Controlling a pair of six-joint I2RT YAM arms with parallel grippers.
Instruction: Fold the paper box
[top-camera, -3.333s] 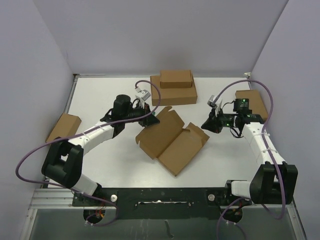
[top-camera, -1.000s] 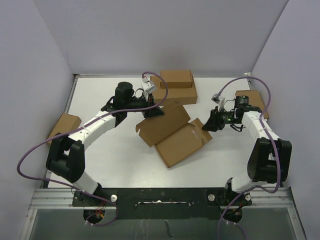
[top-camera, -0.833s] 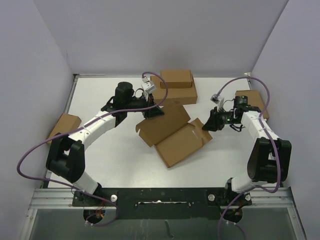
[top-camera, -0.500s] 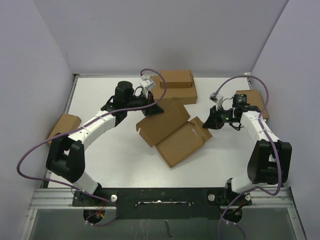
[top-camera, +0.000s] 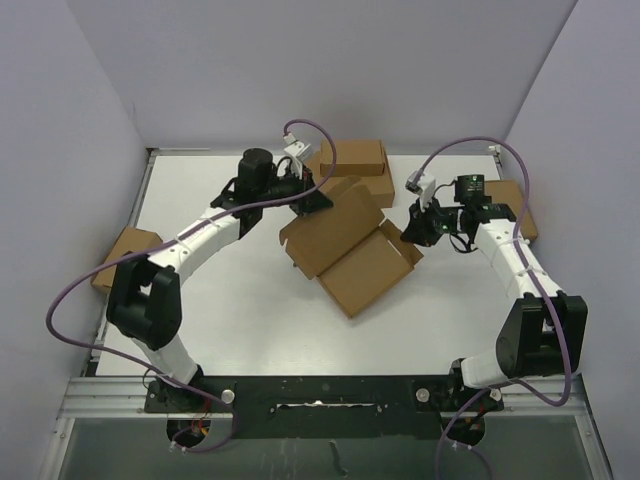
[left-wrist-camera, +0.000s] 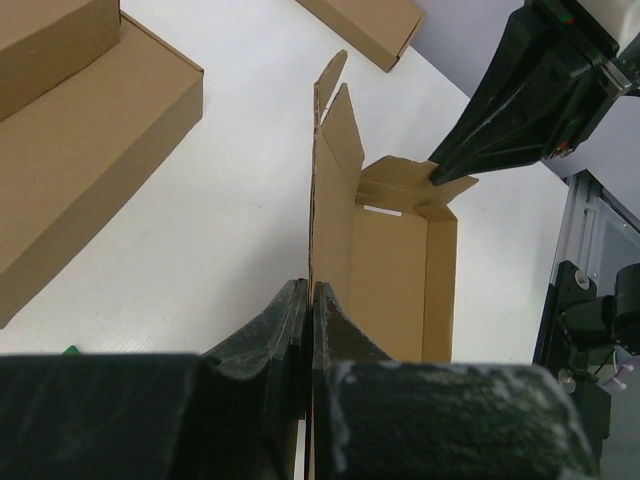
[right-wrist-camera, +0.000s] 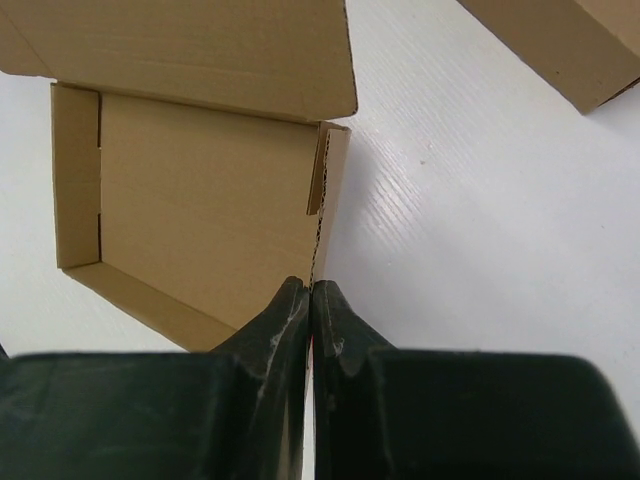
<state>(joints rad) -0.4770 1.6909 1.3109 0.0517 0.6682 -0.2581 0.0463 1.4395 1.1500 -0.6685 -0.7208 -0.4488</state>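
The paper box is held half open above the middle of the table, its lid panel raised toward the back left. My left gripper is shut on the lid's far edge. In the left wrist view the lid runs edge-on from between the jaws of the left gripper. My right gripper is shut on the tray's right side wall. The right wrist view shows that wall standing upright in the right gripper, with the tray floor beyond.
Two stacked brown boxes sit at the back, close behind the lid. Another brown box lies by the right wall, behind the right arm. One more rests at the table's left edge. Purple cables loop over both arms.
The right gripper has shut on the box's side wall. Both arms moved toward the back, the box shifted with them, and the lid stands higher.
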